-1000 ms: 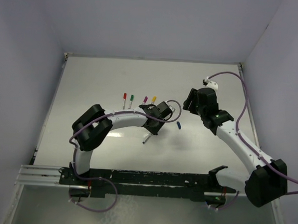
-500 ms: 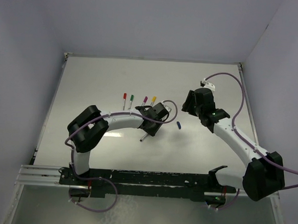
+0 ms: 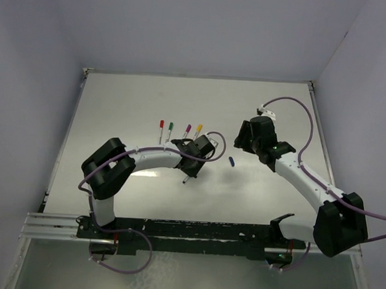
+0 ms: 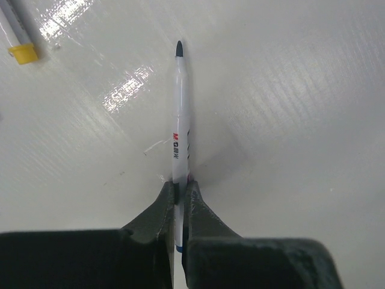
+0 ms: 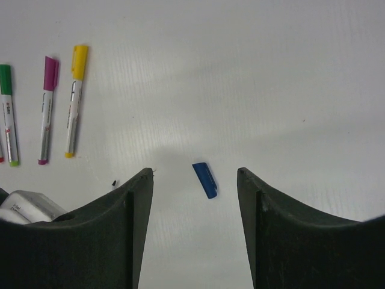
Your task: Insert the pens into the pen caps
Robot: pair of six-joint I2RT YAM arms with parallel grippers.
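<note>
My left gripper is shut on a silvery uncapped pen with a dark blue tip, which points away over the table. In the top view this gripper is at the table's middle and the pen sticks out toward the near side. The blue cap lies flat on the table and shows between the tips of my open right gripper, which hovers above it. In the top view the cap lies just left of and below the right gripper.
Four capped pens lie side by side behind the left gripper: red, green, purple and yellow. The right wrist view shows the green, purple and yellow ones at its left.
The left gripper has drawn a little left with the pen in it. The right gripper has moved down and nearer, closer over the blue cap.
</note>
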